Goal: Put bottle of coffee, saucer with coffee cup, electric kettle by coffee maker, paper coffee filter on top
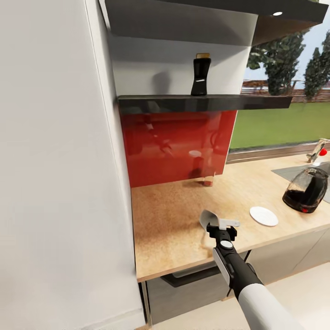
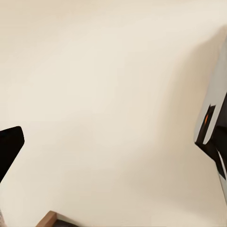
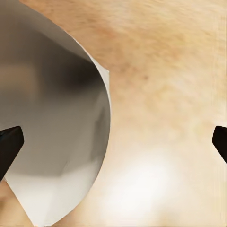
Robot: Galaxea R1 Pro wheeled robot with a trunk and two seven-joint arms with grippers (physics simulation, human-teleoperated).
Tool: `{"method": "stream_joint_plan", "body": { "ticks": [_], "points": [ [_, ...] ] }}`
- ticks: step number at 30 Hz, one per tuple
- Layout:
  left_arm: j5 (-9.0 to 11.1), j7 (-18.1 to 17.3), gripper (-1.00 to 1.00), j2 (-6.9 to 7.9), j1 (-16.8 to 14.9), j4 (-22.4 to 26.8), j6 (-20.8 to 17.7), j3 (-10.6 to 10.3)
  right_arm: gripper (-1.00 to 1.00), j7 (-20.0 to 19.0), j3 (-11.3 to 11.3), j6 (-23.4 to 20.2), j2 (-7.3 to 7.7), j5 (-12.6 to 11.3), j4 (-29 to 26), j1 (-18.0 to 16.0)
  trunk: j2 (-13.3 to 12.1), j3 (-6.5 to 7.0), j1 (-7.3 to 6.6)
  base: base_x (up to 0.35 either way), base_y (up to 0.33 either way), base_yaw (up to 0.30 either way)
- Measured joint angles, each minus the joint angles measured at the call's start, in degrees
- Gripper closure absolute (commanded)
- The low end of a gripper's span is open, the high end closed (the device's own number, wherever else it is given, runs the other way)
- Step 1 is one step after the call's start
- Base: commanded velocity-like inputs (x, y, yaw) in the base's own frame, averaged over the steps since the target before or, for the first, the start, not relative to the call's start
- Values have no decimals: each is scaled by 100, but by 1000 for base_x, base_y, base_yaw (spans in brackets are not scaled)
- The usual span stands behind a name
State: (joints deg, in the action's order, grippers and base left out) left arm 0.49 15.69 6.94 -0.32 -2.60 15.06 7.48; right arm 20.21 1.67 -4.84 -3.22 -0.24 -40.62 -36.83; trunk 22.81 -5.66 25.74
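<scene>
The right arm is reaching out over the pale wooden tabletop [image 1: 174, 220], and its black right claw [image 1: 222, 225] is hanging just above the board with a thin white paper cone, the coffee filter [image 1: 208, 219], sitting at its tip. In the right wrist view the filter [image 3: 56, 137] is lying mostly toward one finger, its open round mouth facing the camera and its point trailing away, while the two dark fingertips [image 3: 9, 149] are standing wide apart at either edge of the picture. So the claw is spread and not gripping; whether the paper is touching the near finger I cannot tell.

The coming move is turning, I judge, on that offset: the cone is off-centre between the fingers, its long axis running roughly along the reach of the arm, so the claw would be needing to shift sideways before closing. The right arm is plainly the nearer one.

Around it, a flat white round saucer [image 1: 263, 216] is lying just to the right of the claw, and beyond that a glass electric kettle is standing near the sink. A tall dark bottle with a tan cap [image 1: 200, 75] is standing up on the dark kitchen shelf [image 1: 206, 101], above the glossy red backsplash [image 1: 178, 144]. Nothing is standing between claw and filter.

In the left wrist view a dark finger of the left claw [image 2: 9, 146] is pointing at a plain cream surface; its spread I cannot tell.
</scene>
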Motion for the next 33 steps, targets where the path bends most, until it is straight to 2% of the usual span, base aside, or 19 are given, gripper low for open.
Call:
{"method": "stream_joint_plan", "body": {
  "ticks": [26, 33],
  "points": [
    [0, 15, -100, 0, 98, 0, 0, 0, -100, 0, 0, 18, 4, 0, 167, -2, 0, -16, 1, 20, 0, 0],
    [0, 16, -100, 0, 98, 0, 0, 0, -100, 0, 4, 282, 74, 7, 224, 3, 0, -16, 1, 0, 0, 0]
  ]
}}
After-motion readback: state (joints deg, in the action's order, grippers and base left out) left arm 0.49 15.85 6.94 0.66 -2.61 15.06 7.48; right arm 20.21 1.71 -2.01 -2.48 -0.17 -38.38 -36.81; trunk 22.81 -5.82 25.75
